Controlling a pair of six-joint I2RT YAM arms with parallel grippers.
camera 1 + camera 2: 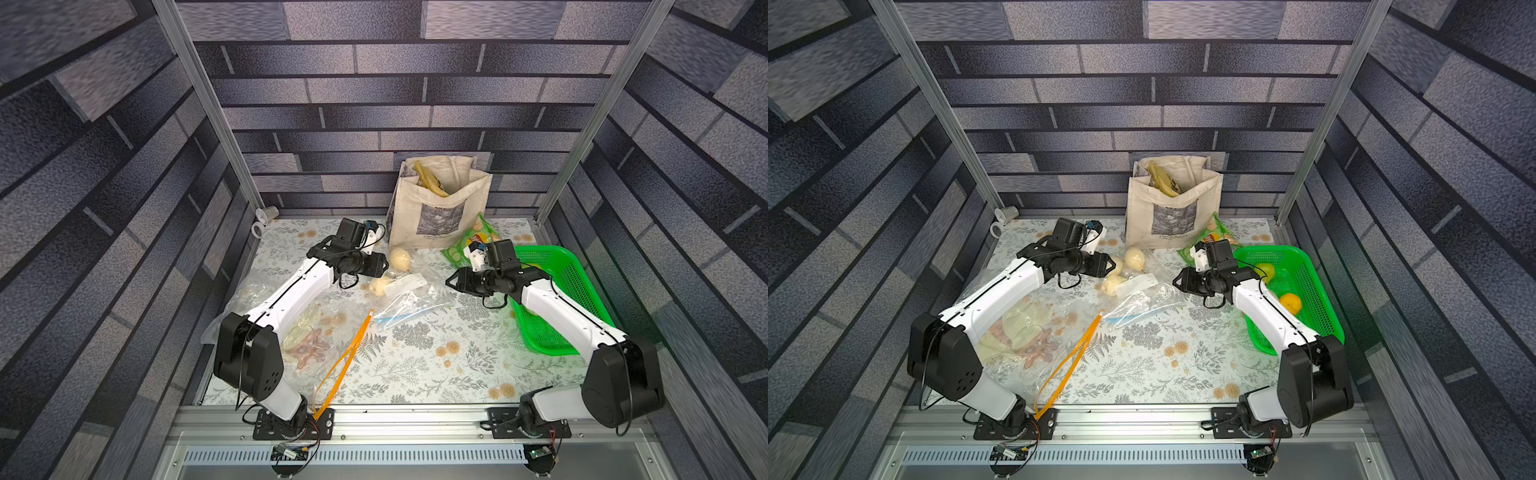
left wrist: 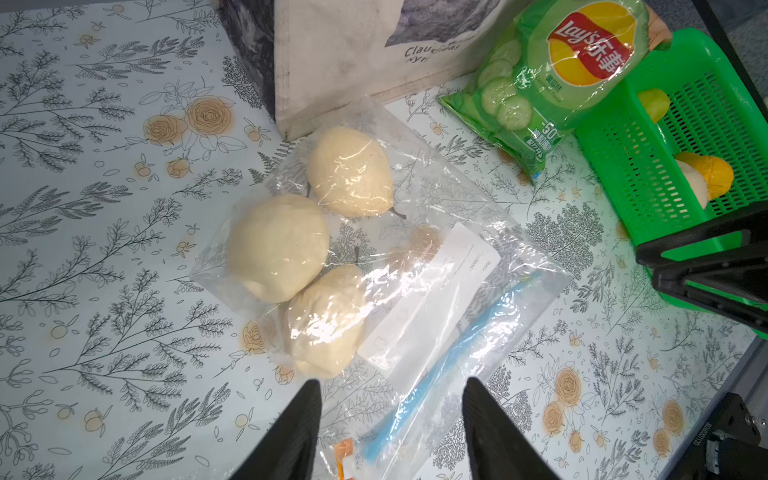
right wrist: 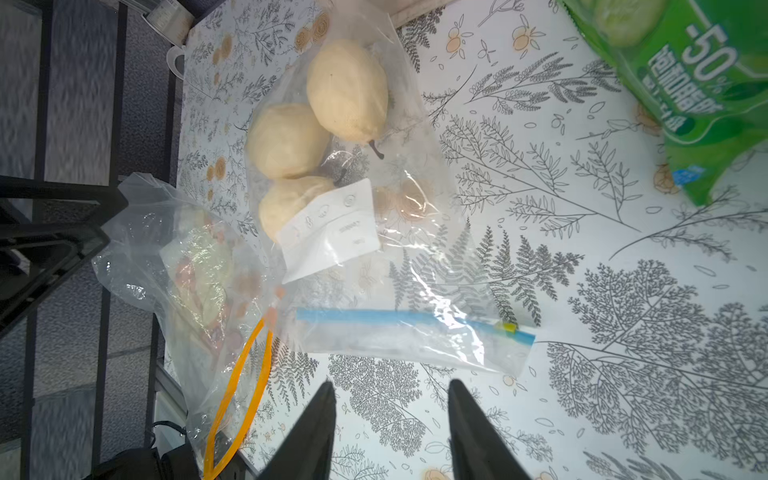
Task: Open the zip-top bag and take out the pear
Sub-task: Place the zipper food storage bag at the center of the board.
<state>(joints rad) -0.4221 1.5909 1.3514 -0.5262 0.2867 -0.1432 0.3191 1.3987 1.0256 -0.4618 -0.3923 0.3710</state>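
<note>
A clear zip-top bag (image 1: 409, 297) (image 3: 415, 257) lies flat mid-table with three pale pears (image 2: 351, 170) (image 2: 278, 247) (image 2: 328, 320) bunched at its closed far end. Its blue zip strip (image 3: 399, 318) (image 2: 449, 361) runs along the near end, with a yellow slider (image 3: 508, 328) at one tip; I cannot tell whether the mouth is parted. My left gripper (image 2: 391, 382) (image 1: 384, 266) is open above the bag, between the pears and the zip strip, holding nothing. My right gripper (image 3: 391, 383) (image 1: 451, 282) is open over bare table just short of the zip strip.
A canvas tote (image 1: 440, 203) stands at the back, with a green chips packet (image 1: 473, 245) leaning beside it. A green basket (image 1: 557, 299) with yellow fruit sits under the right arm. A second clear bag with an orange zip (image 1: 345, 357) lies under the left arm.
</note>
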